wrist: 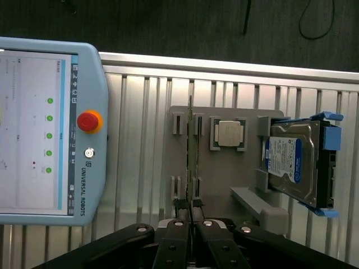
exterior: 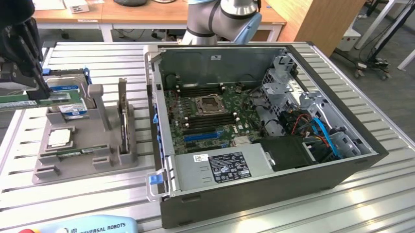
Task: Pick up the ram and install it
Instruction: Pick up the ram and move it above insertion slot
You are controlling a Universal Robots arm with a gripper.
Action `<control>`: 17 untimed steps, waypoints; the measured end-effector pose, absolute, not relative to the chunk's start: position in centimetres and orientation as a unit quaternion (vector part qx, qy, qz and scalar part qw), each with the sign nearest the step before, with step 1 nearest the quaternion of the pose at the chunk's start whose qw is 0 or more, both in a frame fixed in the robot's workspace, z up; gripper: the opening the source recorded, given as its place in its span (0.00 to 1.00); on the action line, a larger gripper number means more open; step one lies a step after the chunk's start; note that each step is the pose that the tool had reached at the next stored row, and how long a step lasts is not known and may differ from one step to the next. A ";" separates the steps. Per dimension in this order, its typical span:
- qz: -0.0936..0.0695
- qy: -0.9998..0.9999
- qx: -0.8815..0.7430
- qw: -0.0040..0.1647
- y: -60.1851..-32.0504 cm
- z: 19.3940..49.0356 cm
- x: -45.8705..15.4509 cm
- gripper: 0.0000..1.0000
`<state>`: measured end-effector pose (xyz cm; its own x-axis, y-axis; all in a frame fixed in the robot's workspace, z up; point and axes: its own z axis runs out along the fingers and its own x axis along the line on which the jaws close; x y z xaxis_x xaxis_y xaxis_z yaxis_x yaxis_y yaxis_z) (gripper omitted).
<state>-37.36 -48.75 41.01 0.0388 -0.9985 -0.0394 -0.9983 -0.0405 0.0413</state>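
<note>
My gripper (exterior: 43,93) hangs high at the exterior view's left, above the grey parts holder (exterior: 97,167). Its black fingers are shut on the ram (exterior: 19,102), a slim green stick that sticks out level to the left. In the wrist view the ram (wrist: 190,162) shows edge-on as a thin line running away from the closed gripper (wrist: 190,217). The holder (wrist: 252,193) lies far below it. The open computer case (exterior: 324,170) stands to the right, its motherboard (exterior: 207,109) exposed with long memory slots beside the processor socket.
On the holder sit a square silver processor (exterior: 60,138) (wrist: 229,133), a blue-labelled hard drive (exterior: 70,103) (wrist: 291,162), an upright dark card (exterior: 123,119) and a green stick (exterior: 70,154) in the front slot. A teach pendant (exterior: 91,225) (wrist: 50,134) lies on the slatted table.
</note>
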 end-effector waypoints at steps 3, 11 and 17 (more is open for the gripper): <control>-0.029 -0.693 0.721 0.001 -48.8 41.6 -37.4 0.12; -0.029 -0.692 0.721 0.001 -48.8 41.8 -37.2 0.12; -0.029 -0.693 0.721 0.001 -48.8 41.8 -36.0 0.12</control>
